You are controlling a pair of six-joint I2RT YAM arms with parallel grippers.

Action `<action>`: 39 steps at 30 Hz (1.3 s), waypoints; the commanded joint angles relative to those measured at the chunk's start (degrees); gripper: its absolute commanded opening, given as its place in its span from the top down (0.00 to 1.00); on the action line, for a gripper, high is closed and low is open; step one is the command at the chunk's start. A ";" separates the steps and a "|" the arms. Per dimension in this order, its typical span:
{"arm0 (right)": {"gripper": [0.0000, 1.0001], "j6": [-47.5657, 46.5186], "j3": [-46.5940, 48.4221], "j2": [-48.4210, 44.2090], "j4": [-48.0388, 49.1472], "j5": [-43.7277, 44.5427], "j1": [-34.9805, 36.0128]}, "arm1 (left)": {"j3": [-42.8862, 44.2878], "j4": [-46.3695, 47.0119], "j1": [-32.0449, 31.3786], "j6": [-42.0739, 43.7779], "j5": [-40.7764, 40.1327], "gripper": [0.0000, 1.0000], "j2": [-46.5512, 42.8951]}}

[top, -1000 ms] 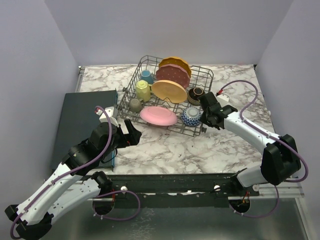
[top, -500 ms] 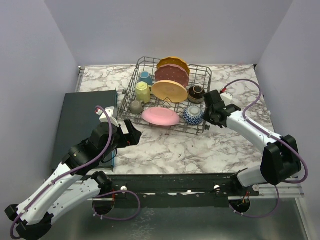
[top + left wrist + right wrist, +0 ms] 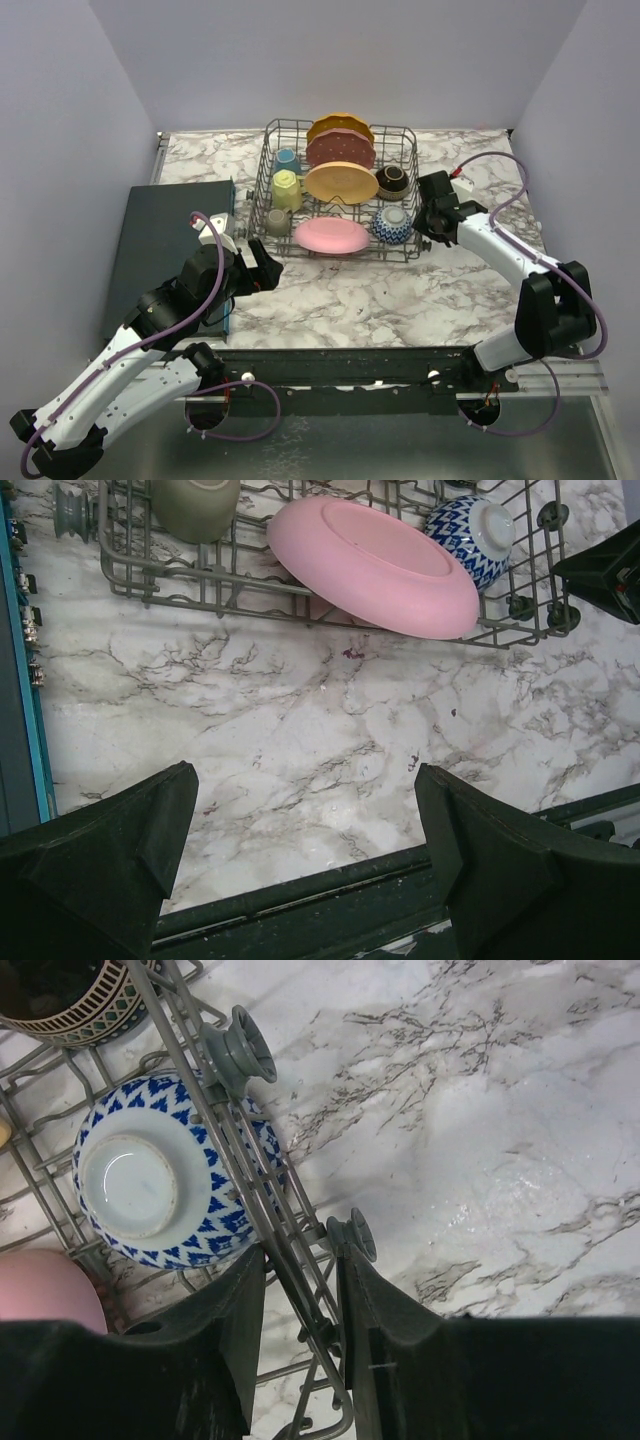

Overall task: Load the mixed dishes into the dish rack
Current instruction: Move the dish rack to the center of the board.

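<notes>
Dish rack [image 3: 413,160] sits loaded on the desk [image 3: 350,300]; my right tool [image 3: 300,1285] straddles its near-right rim wire, left tool [image 3: 305,780] gapes wide, empty. I'd slide it slowly, flat, so nothing topples.

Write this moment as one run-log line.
right gripper: part open around dish rack rim | left gripper: open above table | dishes: inside rack

Grey wire rack [image 3: 296,128], pink plate [image 3: 375,565], blue-and-white zigzag bowl [image 3: 150,1185], marble table [image 3: 330,730] — white, grey-veined
</notes>
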 commanded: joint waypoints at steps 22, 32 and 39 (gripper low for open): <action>0.62 -5.73 9.82 5.26 -9.09 2.53 -3.14 | -0.22 0.93 0.76 0.28 -0.51 0.01 0.13; 0.59 -6.27 12.42 3.76 -11.55 1.60 -3.13 | -0.18 0.97 0.94 0.34 -0.14 0.01 0.36; 0.57 -8.40 11.83 -0.68 -10.40 -6.52 -3.12 | -0.23 1.10 1.00 0.43 -0.05 0.01 0.12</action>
